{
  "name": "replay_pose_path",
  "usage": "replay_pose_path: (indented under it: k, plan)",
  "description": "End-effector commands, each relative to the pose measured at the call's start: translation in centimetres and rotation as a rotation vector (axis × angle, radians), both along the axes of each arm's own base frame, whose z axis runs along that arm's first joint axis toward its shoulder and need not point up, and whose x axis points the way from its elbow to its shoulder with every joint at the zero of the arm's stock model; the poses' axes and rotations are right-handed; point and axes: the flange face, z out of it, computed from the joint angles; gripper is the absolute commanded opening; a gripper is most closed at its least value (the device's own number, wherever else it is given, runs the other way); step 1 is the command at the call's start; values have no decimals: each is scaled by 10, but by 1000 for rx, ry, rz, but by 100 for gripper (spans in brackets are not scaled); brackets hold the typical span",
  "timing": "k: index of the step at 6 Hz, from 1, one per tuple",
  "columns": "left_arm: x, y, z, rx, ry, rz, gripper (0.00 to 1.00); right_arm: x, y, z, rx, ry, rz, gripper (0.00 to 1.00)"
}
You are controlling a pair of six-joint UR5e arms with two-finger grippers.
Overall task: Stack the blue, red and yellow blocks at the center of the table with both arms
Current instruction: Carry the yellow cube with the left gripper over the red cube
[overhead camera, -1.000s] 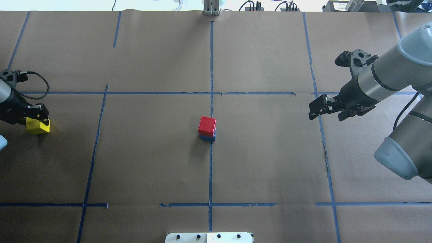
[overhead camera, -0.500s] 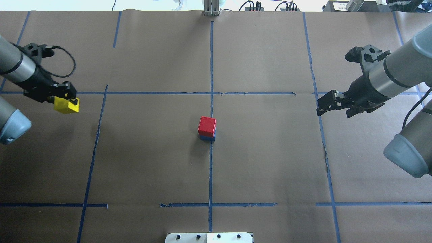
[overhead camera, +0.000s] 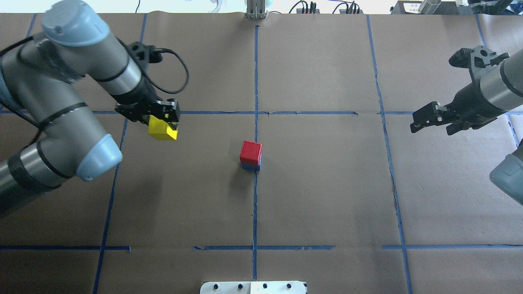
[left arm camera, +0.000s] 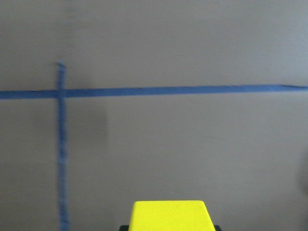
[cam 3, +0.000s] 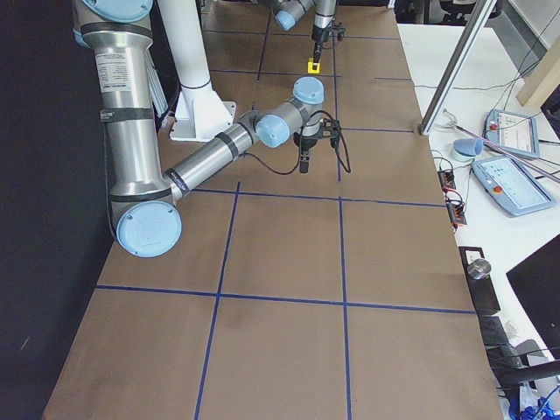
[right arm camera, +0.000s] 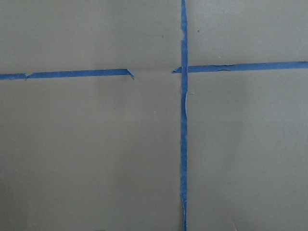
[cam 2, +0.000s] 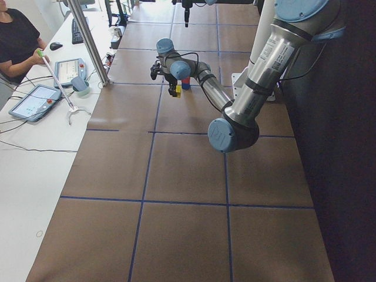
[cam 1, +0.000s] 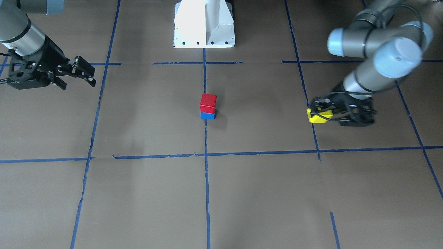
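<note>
A red block [overhead camera: 251, 152] sits on a blue block [overhead camera: 250, 166] at the table's centre; the stack also shows in the front-facing view, red block [cam 1: 208, 102] over blue block [cam 1: 207, 115]. My left gripper [overhead camera: 163, 122] is shut on the yellow block [overhead camera: 163, 130] and holds it above the table, left of the stack. The yellow block also shows in the front-facing view [cam 1: 318, 116] and the left wrist view [left arm camera: 171, 215]. My right gripper [overhead camera: 425, 118] is open and empty, far right of the stack; it also shows in the front-facing view [cam 1: 86, 73].
Blue tape lines [overhead camera: 255, 102] divide the brown paper table into squares. The robot's white base [cam 1: 204, 24] stands at the table's near edge. Operators' tablets [cam 2: 35, 101] lie on a side bench beyond the table.
My left arm has carried the yellow block up and to the right, toward the centre stack. My right arm has drawn back to the right, away from the stack.
</note>
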Motion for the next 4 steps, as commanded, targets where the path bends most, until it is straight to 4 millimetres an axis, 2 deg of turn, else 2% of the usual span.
replay_pose_path:
  k: [1,2,4]
  plan:
    - [90,50,-73,50,-55,6,0,8,3,17,24,21,-34,100]
    - [121,40,-106,74,-105,-17,0,7,4,19,24,24,-34,100]
    - [150,34,-124,63,-122,-2,0,6,3,18,27,25,-34,100]
